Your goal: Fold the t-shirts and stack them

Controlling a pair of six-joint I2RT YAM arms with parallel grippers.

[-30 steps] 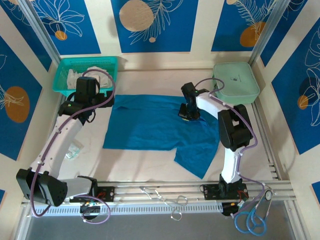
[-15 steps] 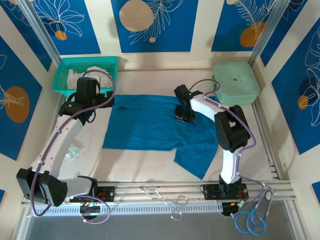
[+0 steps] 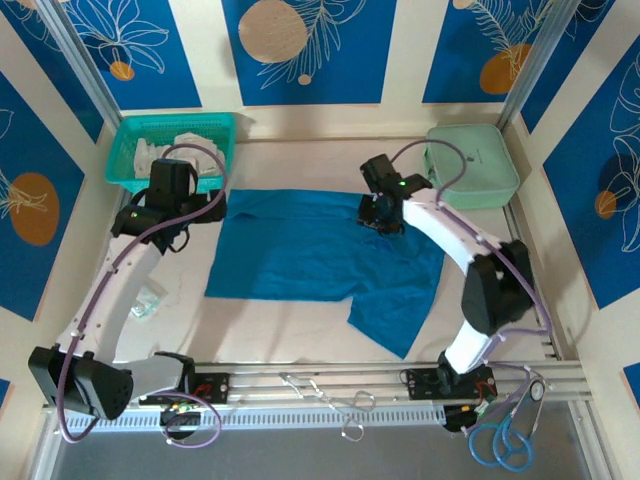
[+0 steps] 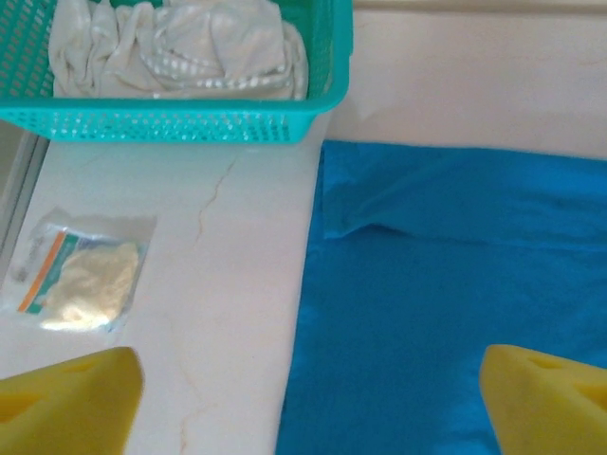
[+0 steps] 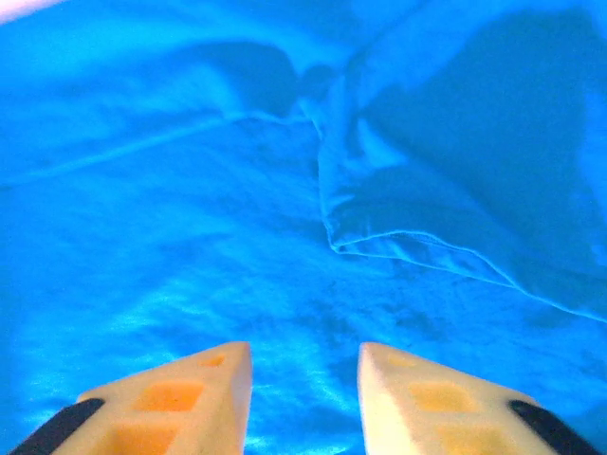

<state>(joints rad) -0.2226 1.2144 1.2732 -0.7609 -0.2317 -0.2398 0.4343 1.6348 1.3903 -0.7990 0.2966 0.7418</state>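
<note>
- Nearest the bases, the right arm's elbow has swung outward to the right over the last second, unfolding the arm. The t-shirt (image 3: 300, 255) has barely changed its outline meanwhile, so this looks like repositioning rather than folding.
- Nearward of the right claw (image 3: 382, 218), one flap of the shirt trails toward the bases. The rest lies spread flat on the table (image 3: 280, 330) with its far side already folded over onto the body, so the folding appears to be under way.
- The left claw (image 4: 308, 398) has hardly moved. It hangs released, with its fingers wide apart and gripping nothing. It straddles the shirt's left edge, one finger over bare table and the other over fabric. A small sealed packet (image 4: 81, 275) lies on the table to its left.
- The right claw drifted a little left, then came back right and slightly farther. It is now over the far right part of the shirt. Its fingers (image 5: 180, 389) are parted by a narrow gap with nothing between them. Whether the tips press the cloth cannot be told.
- Just ahead of the right claw and a little to its right, a hemmed fold (image 5: 398, 242) rises from the fabric. It is probably the next thing to pinch.
- Beyond the left claw stands a teal basket (image 4: 171, 123) holding white cloth (image 4: 180, 47). Beyond the right claw, off to its right, sits a mint-green box (image 3: 472, 165).
</note>
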